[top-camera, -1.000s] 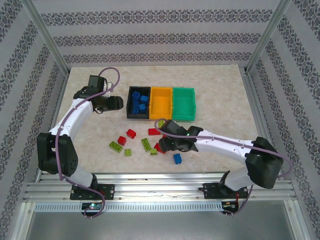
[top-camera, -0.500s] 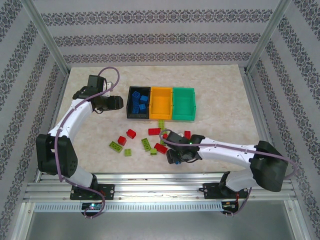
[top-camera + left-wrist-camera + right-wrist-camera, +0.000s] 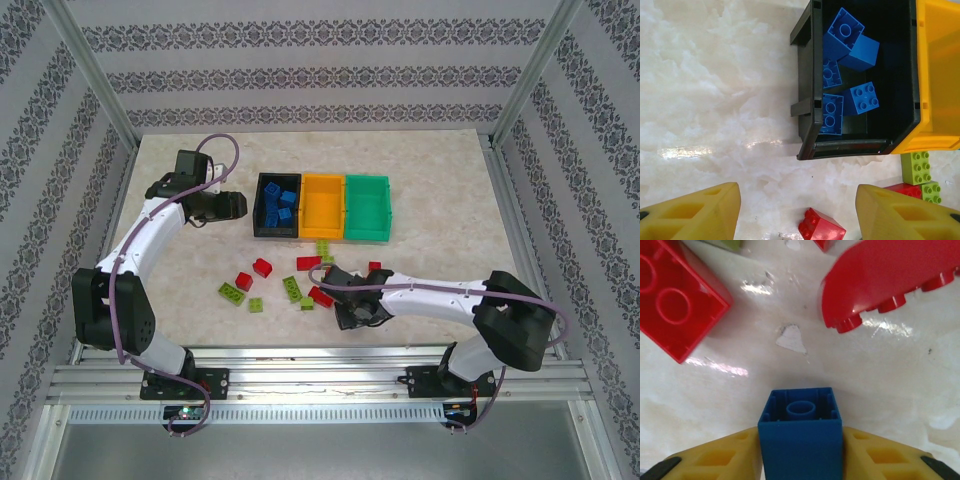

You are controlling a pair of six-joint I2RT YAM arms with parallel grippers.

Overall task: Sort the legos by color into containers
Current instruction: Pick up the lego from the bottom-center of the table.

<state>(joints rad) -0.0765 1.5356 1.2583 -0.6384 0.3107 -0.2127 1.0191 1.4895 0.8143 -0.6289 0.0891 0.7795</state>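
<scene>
A: Right tool, quick?
B: Right tool (image 3: 355,312) sits low at the front of the desk (image 3: 450,200), clenched on a blue lego (image 3: 800,435). In the wrist view the yellow fingers (image 3: 725,457) press it from both sides, hollow underside facing outward. Can't tell if it touches the desk.
A: What's near it?
B: Red lego (image 3: 675,310) at the upper left of that view, rounded red piece (image 3: 880,280) at the upper right. Both lie apart from the blue one.
A: Left tool?
B: Left tool (image 3: 797,192) is released, fingers spread wide, nothing between them. It hovers just beside the left wall of the black bin (image 3: 807,100). A small red lego (image 3: 821,227) lies on the desk at the bottom edge of its wrist view, not gripped.
A: Bins?
B: Three in a row, touching, mid-desk. Black on the left, orange-yellow bin (image 3: 322,208) in the middle, green bin (image 3: 367,208) on the right. Blue legos (image 3: 860,97) are heaped in the black one, several, some tilted.
A: Loose stuff?
B: Scattered legos (image 3: 291,288), red and lime, on the desk between the bins and the arm bases. Lime lego (image 3: 324,247) sits just in front of the orange-yellow bin, long red lego (image 3: 308,263) beside it. Flat lime lego (image 3: 233,292) is furthest left, well apart from the right tool.
</scene>
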